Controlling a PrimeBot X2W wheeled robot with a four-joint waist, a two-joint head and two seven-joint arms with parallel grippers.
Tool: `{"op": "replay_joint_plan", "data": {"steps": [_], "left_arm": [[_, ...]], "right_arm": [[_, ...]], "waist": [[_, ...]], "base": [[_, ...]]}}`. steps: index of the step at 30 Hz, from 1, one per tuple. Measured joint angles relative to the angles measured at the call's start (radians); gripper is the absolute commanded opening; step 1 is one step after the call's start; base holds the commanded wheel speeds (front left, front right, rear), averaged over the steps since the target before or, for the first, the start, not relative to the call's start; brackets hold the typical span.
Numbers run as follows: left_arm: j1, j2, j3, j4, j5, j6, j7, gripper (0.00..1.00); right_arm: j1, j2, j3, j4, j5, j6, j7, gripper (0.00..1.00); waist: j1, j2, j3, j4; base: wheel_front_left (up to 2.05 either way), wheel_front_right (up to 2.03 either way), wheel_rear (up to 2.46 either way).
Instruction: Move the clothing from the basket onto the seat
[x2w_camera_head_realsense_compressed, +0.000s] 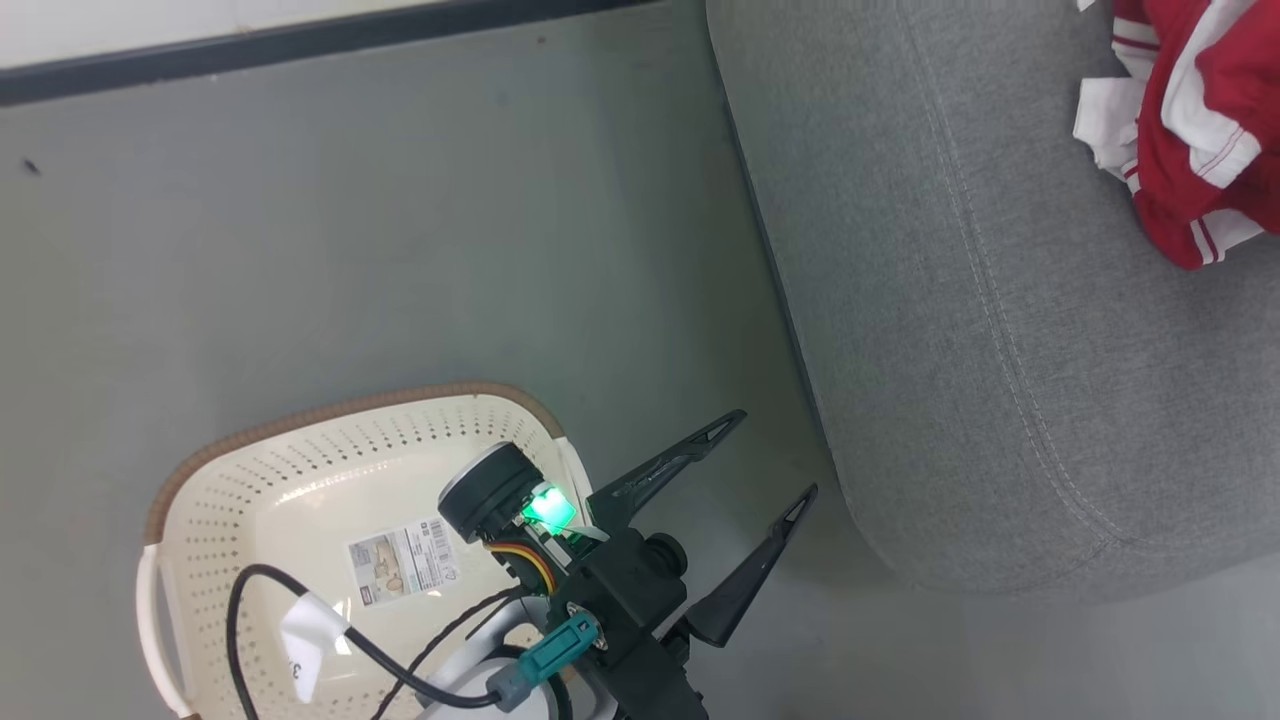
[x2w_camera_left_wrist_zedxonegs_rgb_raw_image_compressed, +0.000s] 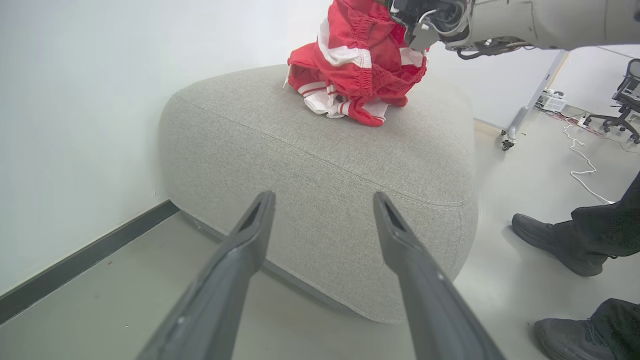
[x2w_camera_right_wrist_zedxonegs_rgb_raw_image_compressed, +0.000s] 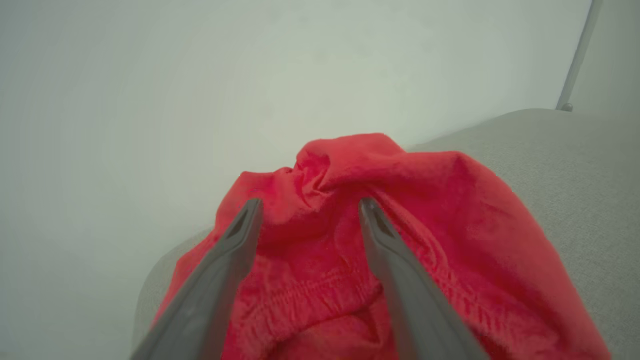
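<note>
The bright red fabric clothing with white stripes (x2w_camera_left_wrist_zedxonegs_rgb_raw_image_compressed: 357, 70) lay heaped on top of the large grey upholstered seat (x2w_camera_head_realsense_compressed: 950, 300), near its edge by the wall (x2w_camera_left_wrist_zedxonegs_rgb_raw_image_compressed: 75, 100) and well back from the rounded front corner; the right gripper (x2w_camera_right_wrist_zedxonegs_rgb_raw_image_compressed: 307, 202) hovered just over the heap, fingers (x2w_camera_right_wrist_zedxonegs_rgb_raw_image_compressed: 235, 250) spread, pinching nothing; the left gripper (x2w_camera_head_realsense_compressed: 775, 452) hung spread and empty beside the rim of the cream-white perforated plastic basket (x2w_camera_head_realsense_compressed: 300, 470), whose visible floor showed a paper label (x2w_camera_head_realsense_compressed: 403, 563) and no garment; the release looked made, so the right arm should rise straight up, fingers wide, lest a fold snag and drag the heap.
</note>
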Motion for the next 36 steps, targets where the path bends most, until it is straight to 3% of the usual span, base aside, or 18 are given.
{"op": "replay_joint_plan", "data": {"steps": [13,36], "left_arm": [[0.057,-0.044,0.019,0.073,-0.025,0.03,-0.078,1.0],[0.208,-0.045,0.104,0.127,-0.087,0.118,-0.158,1.0]], "right_arm": [[0.194,0.045,0.026,-0.073,-0.048,0.017,0.0,1.0],[0.569,0.154,0.115,-0.39,-0.125,0.036,0.0,1.0]], "waist": [[-0.0001,-0.0002,-0.128,0.041],[-0.0001,-0.0003,-0.349,0.198]], "base": [[0.0,0.0,0.0],[0.0,0.0,0.0]]}}
